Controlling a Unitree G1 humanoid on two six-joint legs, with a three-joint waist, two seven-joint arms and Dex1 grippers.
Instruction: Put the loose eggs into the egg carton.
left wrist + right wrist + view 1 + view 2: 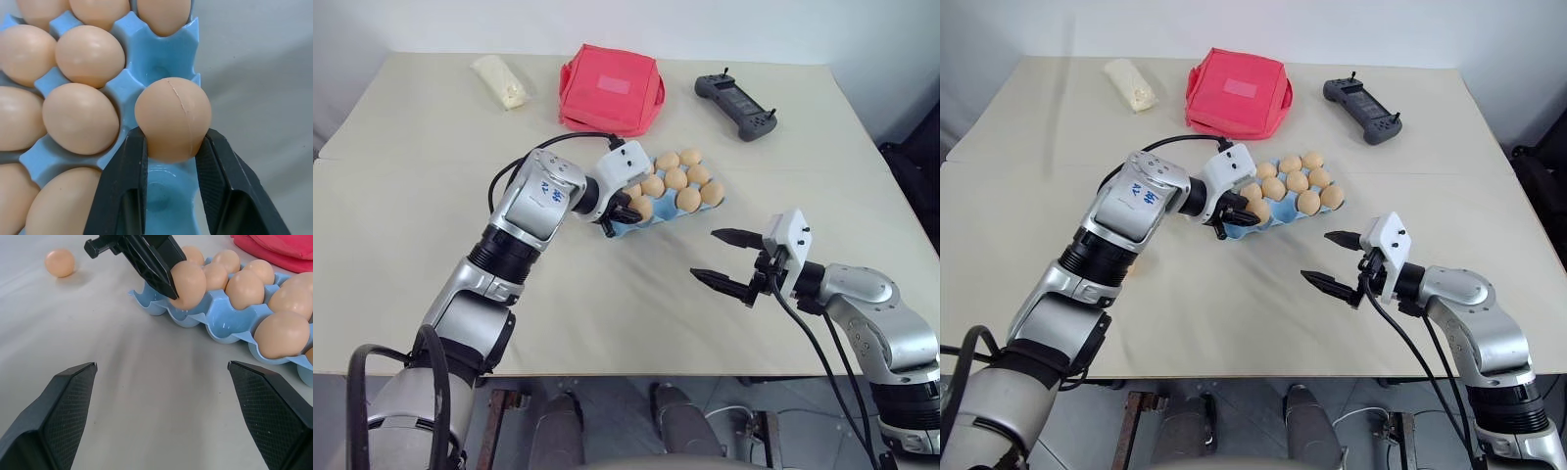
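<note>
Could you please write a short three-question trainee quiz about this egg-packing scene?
1. True or false: the left claw grips a tan-orange oval egg above the light blue moulded egg carton.
2. The right claw is: A) open, holding nothing; B) shut on an egg.
3. What lies on the beige table apart from the carton, seen from the right wrist?

Key: 1 true; 2 A; 3 one loose egg and the red bag.

My left arm is reaching across the middle of the frame, its left gripper (pixel 625 211) angling downward with jaws pressing on both sides of an egg (pixel 173 119). My right arm is bending in from the lower right, right gripper (pixel 728 260) hovering with jaws spread wide.
</note>
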